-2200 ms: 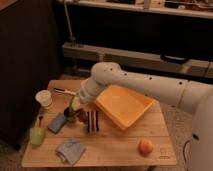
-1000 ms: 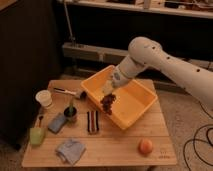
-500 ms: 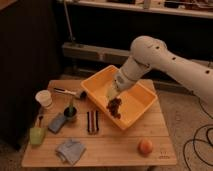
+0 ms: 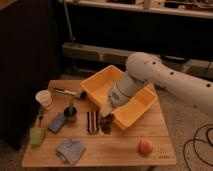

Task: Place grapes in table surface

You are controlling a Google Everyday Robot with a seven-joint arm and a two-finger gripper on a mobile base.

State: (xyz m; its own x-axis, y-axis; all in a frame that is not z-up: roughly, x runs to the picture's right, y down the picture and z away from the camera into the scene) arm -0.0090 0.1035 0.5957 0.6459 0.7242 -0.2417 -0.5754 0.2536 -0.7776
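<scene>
The grapes (image 4: 106, 124), a small dark lumpy bunch, hang right under my gripper (image 4: 106, 114) at the yellow bin's front-left edge. They are well above the table surface (image 4: 115, 149), a light tan plank top, and do not touch it. The gripper's pale fingers (image 4: 107, 108) point down and are closed on the top of the bunch. My white arm reaches in from the right, across the bin.
A yellow-orange bin (image 4: 131, 102) stands at the back middle. A striped object (image 4: 92, 121) lies just left of the grapes. A dark bowl (image 4: 70, 113), white cup (image 4: 44, 98), green cup (image 4: 36, 136), grey-blue cloth (image 4: 70, 150) and orange-red fruit (image 4: 145, 147) stand around.
My gripper has carried the grapes from above the inside of the bin up and to the left, over its front edge.
</scene>
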